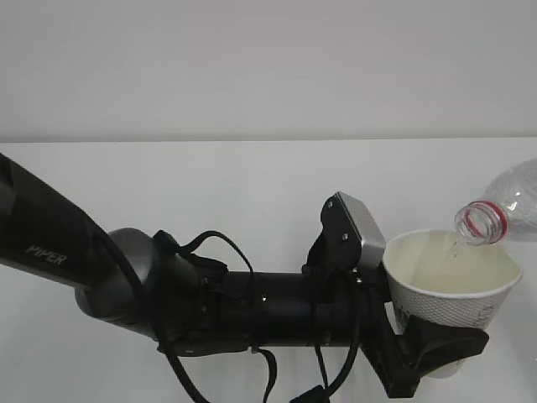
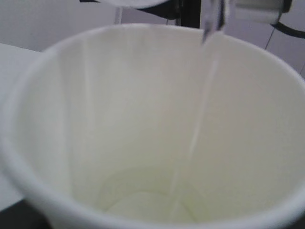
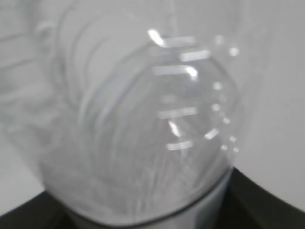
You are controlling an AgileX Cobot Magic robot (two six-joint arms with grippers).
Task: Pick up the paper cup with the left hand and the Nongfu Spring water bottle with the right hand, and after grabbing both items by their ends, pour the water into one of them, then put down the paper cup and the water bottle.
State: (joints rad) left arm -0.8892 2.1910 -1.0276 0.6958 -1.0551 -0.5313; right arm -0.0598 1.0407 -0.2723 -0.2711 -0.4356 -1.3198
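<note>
Exterior view shows the left hand (image 1: 436,353) clamped around the lower part of the paper cup (image 1: 453,285), its black fingers wrapping the base while the cup stands upright, raised off the white worktop (image 1: 252,193). From the right edge the Nongfu Spring water bottle (image 1: 503,210) comes in tipped neck-down, its open mouth with the red neck ring just above the cup's far rim. The right hand itself cannot be made out clearly; the right wrist view shows only the bottle's clear rounded end close up against dark shapes at the bottom corners, so it appears held there by its base. In the left wrist view a thin stream of water (image 2: 193,143) runs down the inner wall to a shallow pool at the bottom. To pour well, I would keep the cup level and steady, hold the bottle mouth inside the rim's outline, and keep the tilt gentle so the stream stays thin and does not gulp or splash over the edge.
</note>
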